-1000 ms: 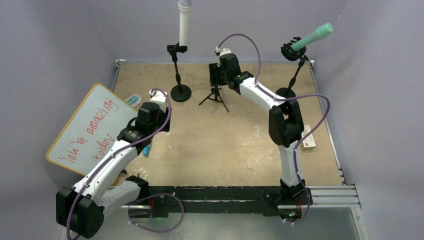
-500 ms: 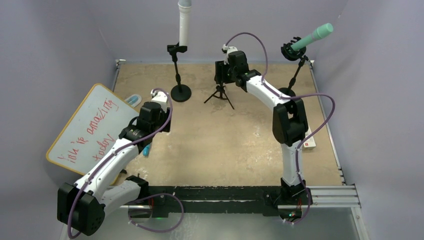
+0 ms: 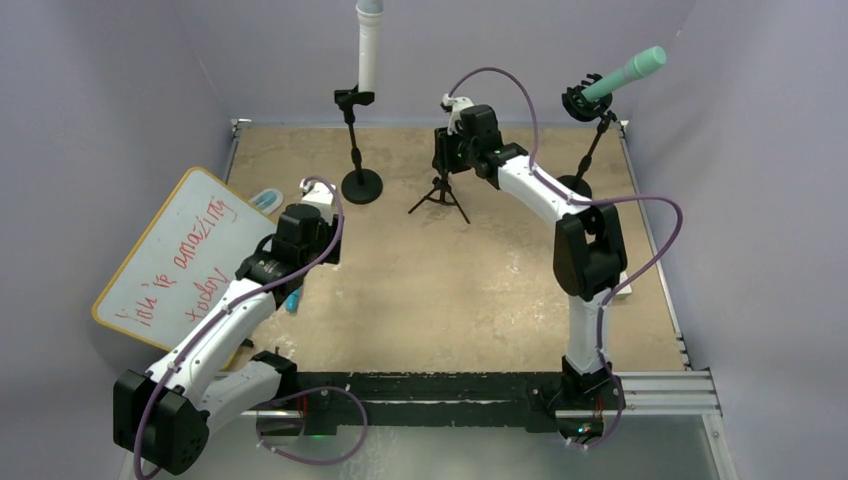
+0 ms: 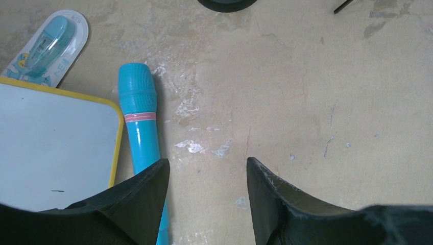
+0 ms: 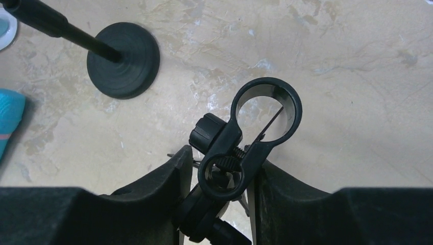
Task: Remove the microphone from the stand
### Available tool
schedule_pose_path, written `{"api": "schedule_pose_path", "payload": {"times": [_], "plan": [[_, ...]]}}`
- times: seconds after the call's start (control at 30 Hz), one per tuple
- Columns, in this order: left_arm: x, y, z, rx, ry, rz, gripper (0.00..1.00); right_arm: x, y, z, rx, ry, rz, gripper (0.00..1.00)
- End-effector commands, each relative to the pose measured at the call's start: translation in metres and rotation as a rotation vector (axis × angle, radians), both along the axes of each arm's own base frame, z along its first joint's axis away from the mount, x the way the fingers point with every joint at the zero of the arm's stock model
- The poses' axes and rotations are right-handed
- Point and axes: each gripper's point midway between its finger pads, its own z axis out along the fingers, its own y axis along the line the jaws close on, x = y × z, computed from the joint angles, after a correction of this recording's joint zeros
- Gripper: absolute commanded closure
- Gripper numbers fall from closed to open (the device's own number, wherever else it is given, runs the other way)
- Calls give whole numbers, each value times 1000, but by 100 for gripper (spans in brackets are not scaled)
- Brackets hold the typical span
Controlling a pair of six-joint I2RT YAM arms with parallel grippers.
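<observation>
A blue microphone with a pink band lies flat on the table beside the whiteboard; a bit of it shows in the top view. My left gripper is open and empty, hovering just above and to the right of the microphone's handle. It also shows in the top view. My right gripper is part open around the clip of a small black tripod stand at the back middle. The clip's ring is empty.
A white microphone stands in a round-base stand at the back. A green microphone sits in a stand at the back right. A whiteboard and a blister pack lie at the left. A white box lies at the right.
My right gripper has moved a little to the right, and the tripod stand has shifted with it. The left arm has stayed still.
</observation>
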Motion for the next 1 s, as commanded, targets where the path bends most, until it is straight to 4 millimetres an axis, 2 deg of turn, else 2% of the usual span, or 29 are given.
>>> {"api": "schedule_pose_path", "payload": {"times": [0.0,0.1,0.23,0.37,0.47,0.53,0.63,0.8,0.97], "plan": [[4,-3,9,-27,-23,0,45,-15,2,37,32,-53,53,54],[4,-3,8,-27,-18,1,46,-21,-3,45,22,-74,52,44],[4,-3,8,-26,-15,6,46,-12,-34,55,-44,-112,-112,27],[4,-2,8,-26,-18,13,46,-12,-49,81,-4,-152,-184,24],[5,-1,8,-24,-15,16,45,-18,-45,98,44,-175,-150,25],[5,-1,7,-21,-12,16,46,-22,-41,101,57,-171,-120,30],[5,-1,6,-18,-8,18,46,-24,-38,97,56,-146,-101,36],[6,-2,4,-17,-1,8,46,-30,-20,86,93,-83,-21,35],[6,-5,1,-17,14,-2,46,-25,-8,78,109,-39,16,33]]}}
